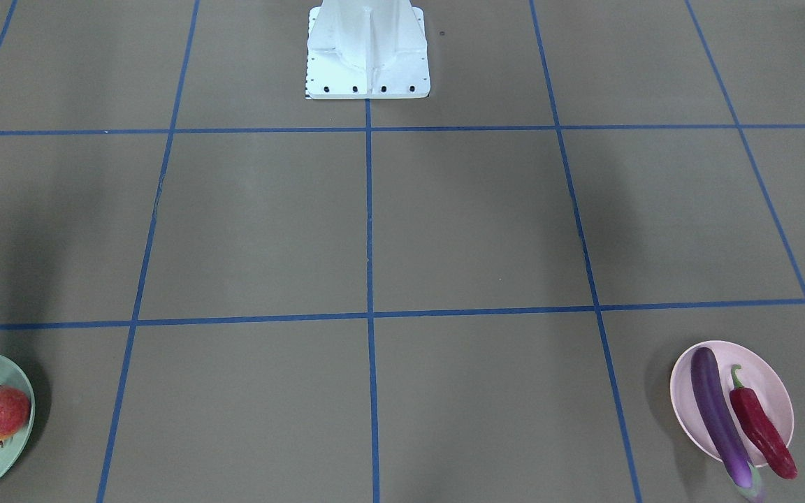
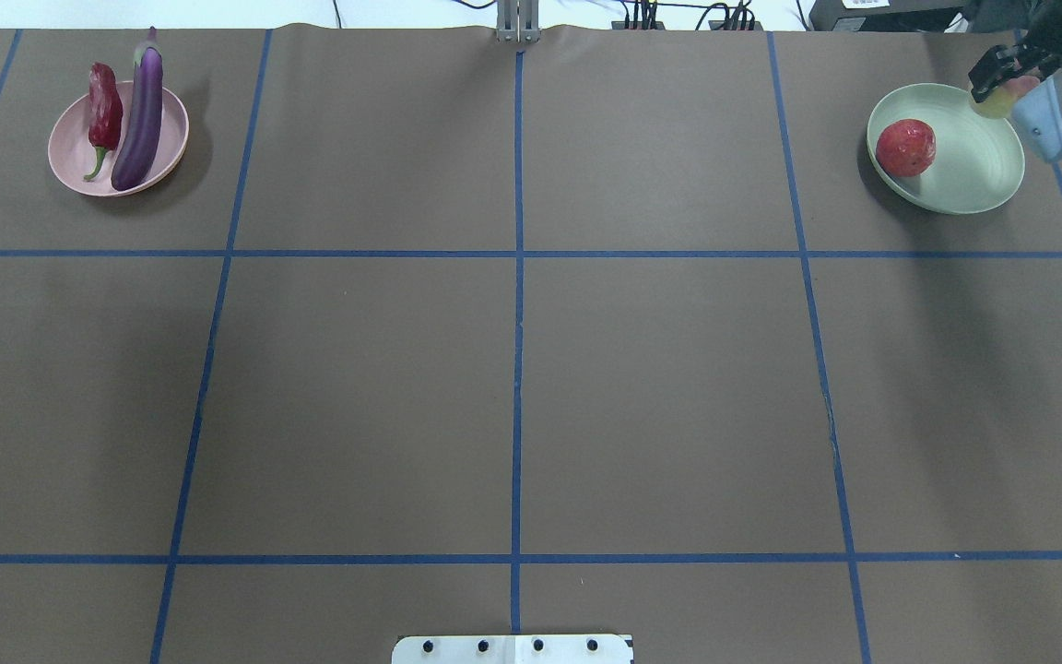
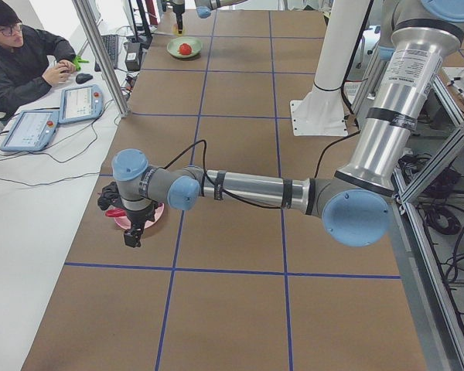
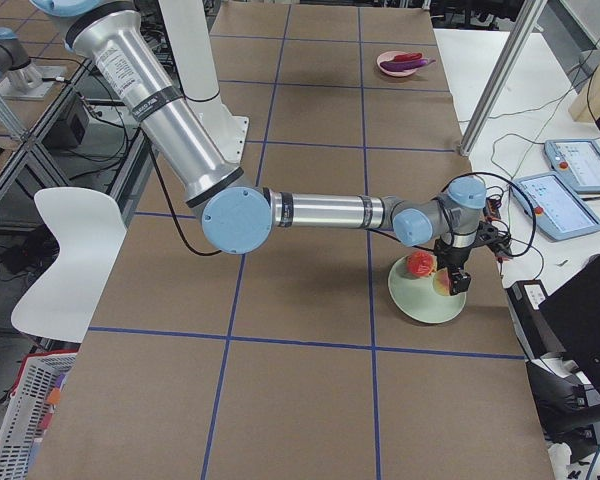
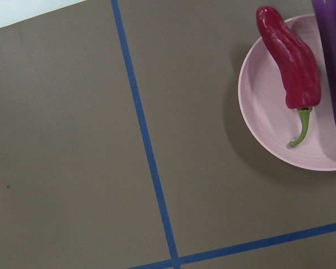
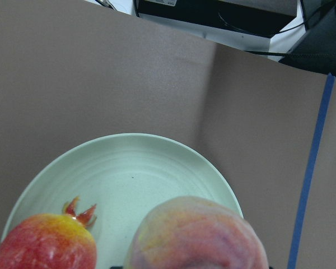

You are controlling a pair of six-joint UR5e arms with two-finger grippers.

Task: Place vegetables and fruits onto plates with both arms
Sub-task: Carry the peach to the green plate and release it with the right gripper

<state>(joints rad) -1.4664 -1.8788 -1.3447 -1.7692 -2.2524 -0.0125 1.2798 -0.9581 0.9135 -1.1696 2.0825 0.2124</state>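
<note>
Right gripper (image 2: pixel 1001 88) is clamped on the peach (image 6: pixel 196 235), holding it over the green plate (image 2: pixel 973 180) at the rim away from table ctr. The peach is just beside the pomegranate (image 2: pixel 905 148); can't tell if it touches the plate or the pomegranate. The pomegranate lies in the plate on the side toward table ctr, crown pointing to the operators' edge. Right arm (image 4: pixel 320 212) is stretched low across the table to that far corner on the robot's right.

Opposite far corner, robot's left: pink plate (image 2: pixel 70 152) w/ eggplant (image 2: pixel 139 120) and chili (image 2: pixel 105 106) lying side by side in it. The eggplant is on the side toward table ctr and the chili on the outer side. The eggplant's cap end and the chili's tip stick out past the far rim. The chili's green stem curls inside the plate, toward the robot.

Left gripper (image 3: pixel 132 236) hangs pointing down just off the pink plate's outer side, and left arm (image 3: pixel 247 189) reaches out low to it. It shows only in the side cam; its jaws are wide apart.

The white base (image 1: pixel 367 56) stands at the robot's edge, mid-table.
</note>
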